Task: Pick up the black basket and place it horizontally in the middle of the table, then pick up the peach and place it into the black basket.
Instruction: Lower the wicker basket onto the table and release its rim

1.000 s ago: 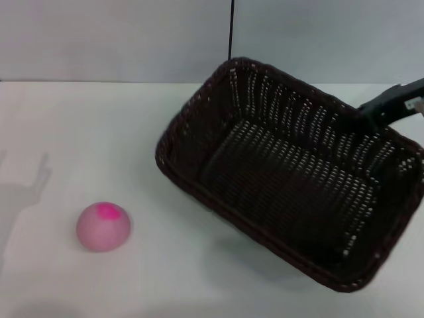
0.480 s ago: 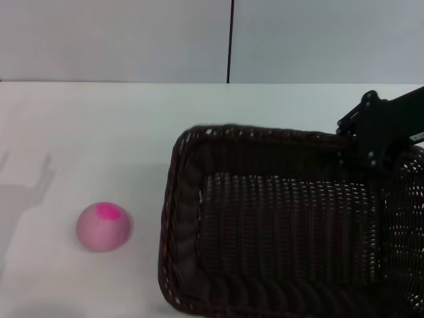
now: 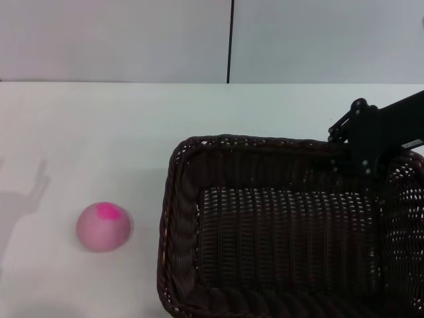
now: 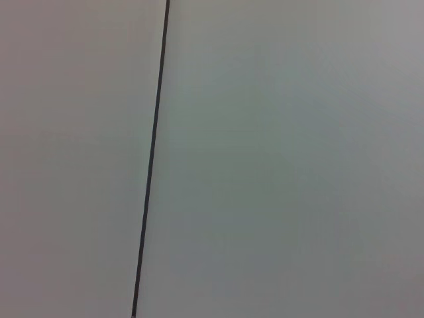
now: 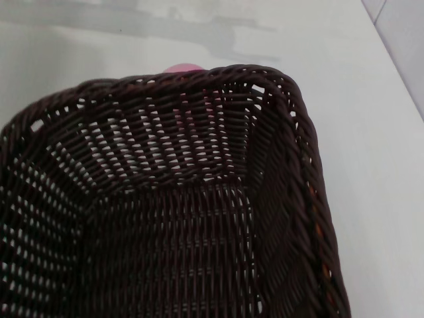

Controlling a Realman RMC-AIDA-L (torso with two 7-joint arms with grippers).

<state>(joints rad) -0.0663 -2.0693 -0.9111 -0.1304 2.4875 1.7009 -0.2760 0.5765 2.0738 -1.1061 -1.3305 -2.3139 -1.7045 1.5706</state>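
Note:
The black basket (image 3: 285,232) lies level and lengthwise across the right front of the white table (image 3: 99,132), open side up and empty. My right gripper (image 3: 361,151) is shut on its far rim near the right end. The right wrist view looks down into the basket (image 5: 199,199). The pink peach (image 3: 103,226) sits on the table to the left of the basket, apart from it. Its top peeps over the basket's rim in the right wrist view (image 5: 182,67). My left gripper is out of view.
A grey wall with a dark vertical seam (image 3: 230,40) stands behind the table; the left wrist view shows only that wall (image 4: 149,165). An arm's shadow falls on the table at the far left (image 3: 26,192).
The basket was held tilted and diagonal; my right gripper has turned it level and lengthwise and brought it down toward the table front. The peach has not moved.

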